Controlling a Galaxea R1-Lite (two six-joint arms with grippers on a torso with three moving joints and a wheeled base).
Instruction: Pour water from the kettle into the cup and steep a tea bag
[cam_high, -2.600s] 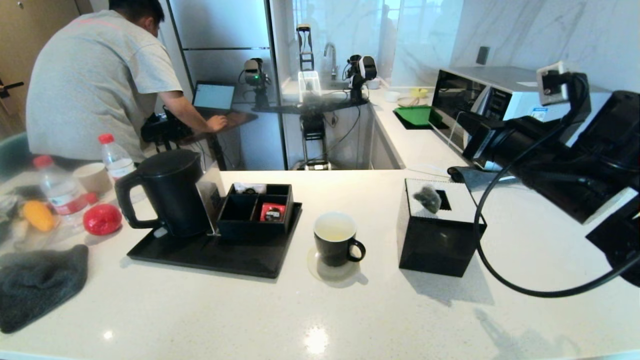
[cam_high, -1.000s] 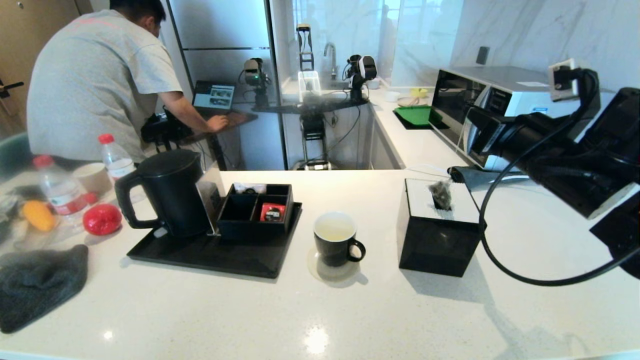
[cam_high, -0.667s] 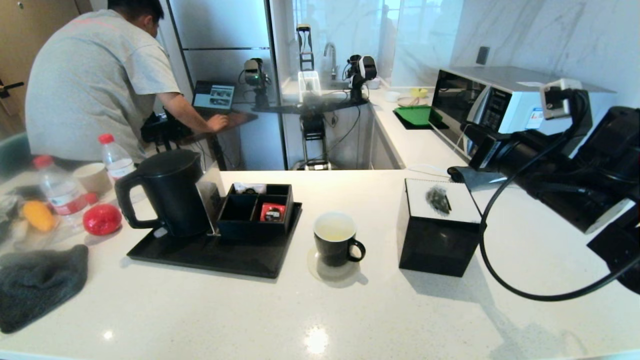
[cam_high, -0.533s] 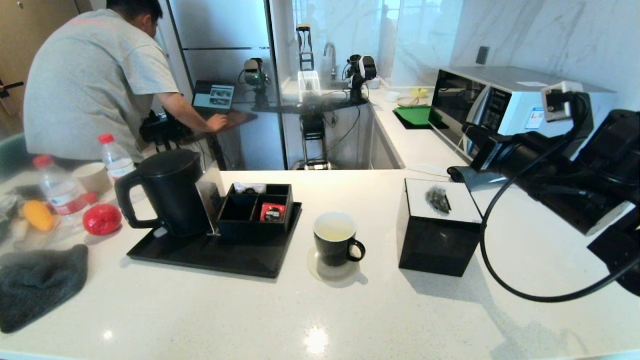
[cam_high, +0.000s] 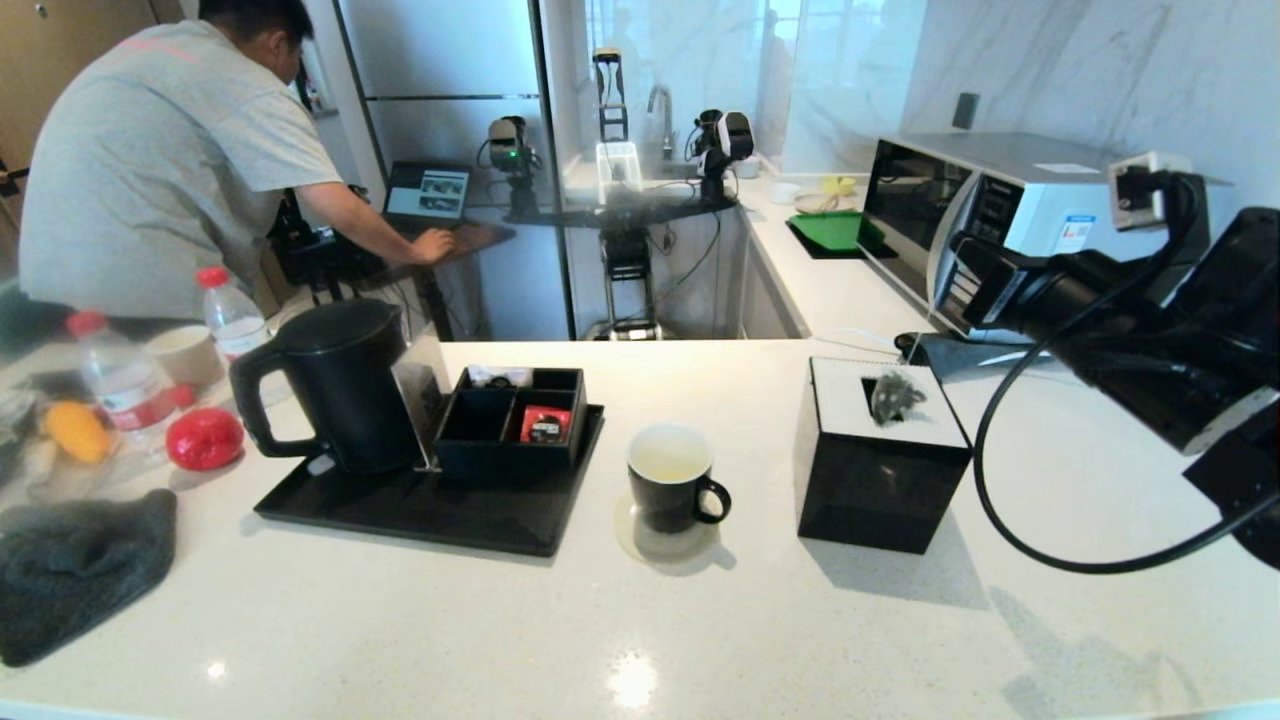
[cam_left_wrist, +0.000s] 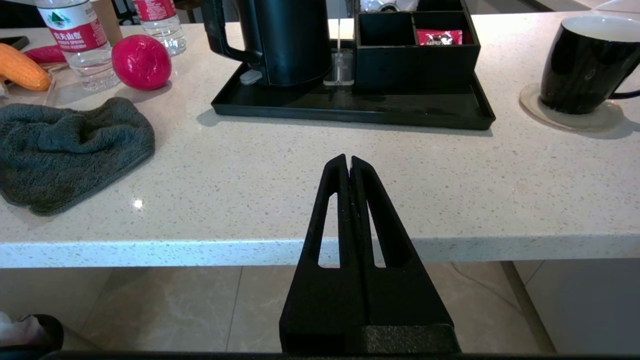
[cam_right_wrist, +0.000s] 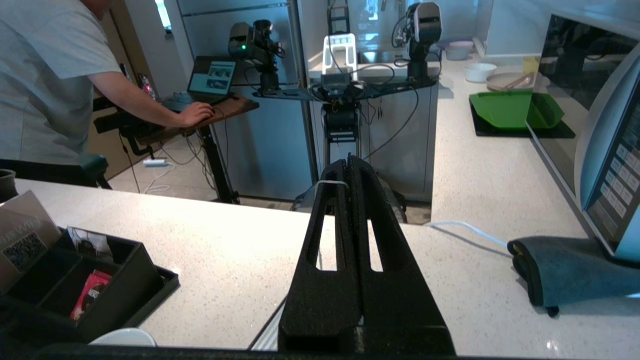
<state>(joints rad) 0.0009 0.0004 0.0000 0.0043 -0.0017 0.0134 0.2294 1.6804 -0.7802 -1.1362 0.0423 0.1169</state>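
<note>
The tea bag (cam_high: 892, 397), a small grey-green pouch, dangles right at the white top of a black box (cam_high: 878, 492). Its pale thread runs up to my right gripper (cam_high: 960, 272), which is shut on it. In the right wrist view the thread (cam_right_wrist: 326, 182) loops over one finger of that gripper (cam_right_wrist: 348, 160). The pouch itself is hidden there. Left of the box the black cup (cam_high: 670, 478) (cam_left_wrist: 584, 65) stands on a coaster, with its white inside showing. The kettle (cam_high: 338, 385) (cam_left_wrist: 289, 40) stands on the black tray (cam_high: 420, 512). My left gripper (cam_left_wrist: 348, 160) is shut and empty at the counter's front edge.
A black organiser (cam_high: 508, 425) with a red sachet (cam_high: 545, 425) shares the tray. Two bottles (cam_high: 120, 380), a paper cup (cam_high: 185, 355), a red ball (cam_high: 204, 438) and a grey towel (cam_high: 75, 565) lie at the left. A microwave (cam_high: 1000, 200) and a dark cloth (cam_high: 945, 352) are at the right rear. A person stands behind the counter.
The tea bag lay flat on the box's top half a second ago; now it hangs more upright, slightly to the right. My right arm has shifted right.
</note>
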